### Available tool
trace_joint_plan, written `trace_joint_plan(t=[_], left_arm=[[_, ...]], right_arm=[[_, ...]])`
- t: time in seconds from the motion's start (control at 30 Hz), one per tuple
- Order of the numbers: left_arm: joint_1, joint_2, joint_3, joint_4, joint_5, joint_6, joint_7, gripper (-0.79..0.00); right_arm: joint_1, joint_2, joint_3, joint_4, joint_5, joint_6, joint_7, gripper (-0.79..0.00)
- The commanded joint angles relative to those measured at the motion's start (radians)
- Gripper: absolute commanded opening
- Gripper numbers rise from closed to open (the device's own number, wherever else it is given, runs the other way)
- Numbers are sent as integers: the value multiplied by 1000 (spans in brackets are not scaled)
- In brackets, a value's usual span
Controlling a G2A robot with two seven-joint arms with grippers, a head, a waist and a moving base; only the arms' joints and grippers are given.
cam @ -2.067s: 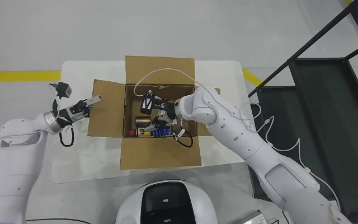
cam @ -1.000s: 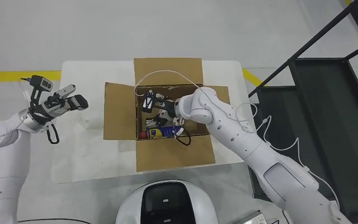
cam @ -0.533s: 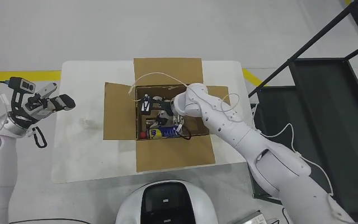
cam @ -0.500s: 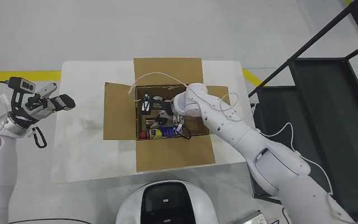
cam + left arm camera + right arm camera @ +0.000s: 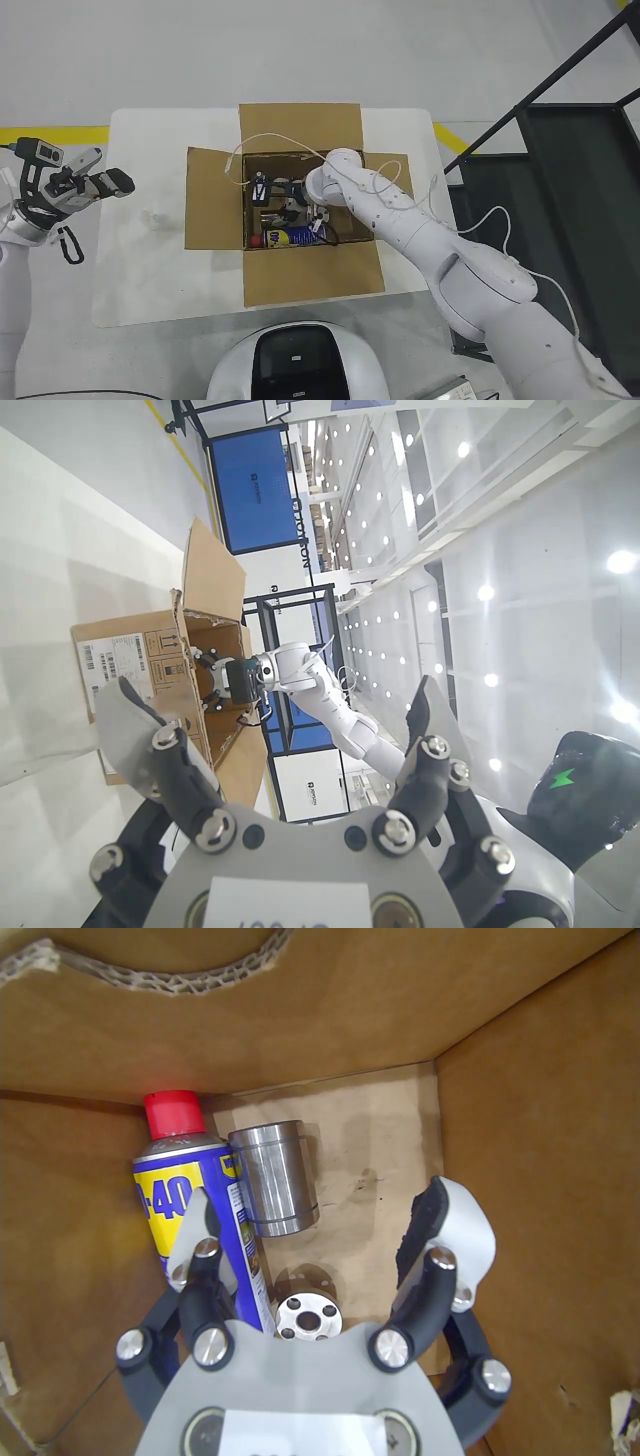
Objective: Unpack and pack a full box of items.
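1. Right gripper (image 5: 315, 1198): inside the box, jaws apart and holding nothing. They open over the bare floor patch beside the steel cylinder.
2. Flanged disc (image 5: 309, 1320): a small metal piece with a bolt-hole ring, standing on the box floor, closest below the wrist and just beside the spray can. Its flange is raised off the floor, so a grip would probably not need the jaws right down at the floor.
3. Spray can (image 5: 170, 1178): blue and yellow with a red cap, lying on its side along one wall with its cap toward a corner.
4. Steel cylinder (image 5: 274, 1178): a grooved sleeve lying on its side against the can. It looks like the likeliest next pick. Close across its round sides and centre the jaws first, since the can crowds one side and smooth steel may roll or slip.
5. Box (image 5: 525, 1153): open cardboard with its flaps spread, standing mid-desk. Lift straight up to clear the walls.
6. Right arm pose: the forearm crosses the flap on the robot's right and the wrist bends down into the box.
7. Desk (image 5: 160, 270): white top.
8. Left gripper (image 5: 102, 172): held at the desk's left edge, well apart from the box, with its jaws apart and empty.
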Motion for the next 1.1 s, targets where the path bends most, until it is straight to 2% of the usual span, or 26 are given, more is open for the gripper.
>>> trace_joint_plan(t=[0.0, 0.27, 0.37, 0.43, 0.5, 0.7, 0.9, 1.07], left_arm=[[0, 0, 0, 0, 0, 0, 0, 0], [0, 0, 0, 0, 0, 0, 0, 0], [0, 0, 0, 0, 0, 0, 0, 0], [0, 0, 0, 0, 0, 0, 0, 0], [0, 0, 0, 0, 0, 0, 0, 0], [0, 0, 0, 0, 0, 0, 0, 0], [0, 0, 0, 0, 0, 0, 0, 0], [0, 0, 0, 0, 0, 0, 0, 0]], right_arm=[[4, -9, -6, 19, -5, -2, -9, -123], [16, -46, -31, 99, -19, -24, -47, -68], [20, -60, -37, 126, -25, -26, -58, -83], [23, -69, -42, 142, -29, -28, -65, -151], [26, -78, -46, 158, -31, -33, -72, -151], [36, -103, -56, 212, -39, -45, -84, -77], [51, -123, -62, 263, -54, -38, -86, -58], [64, -136, -58, 295, -61, -15, -104, 0]])
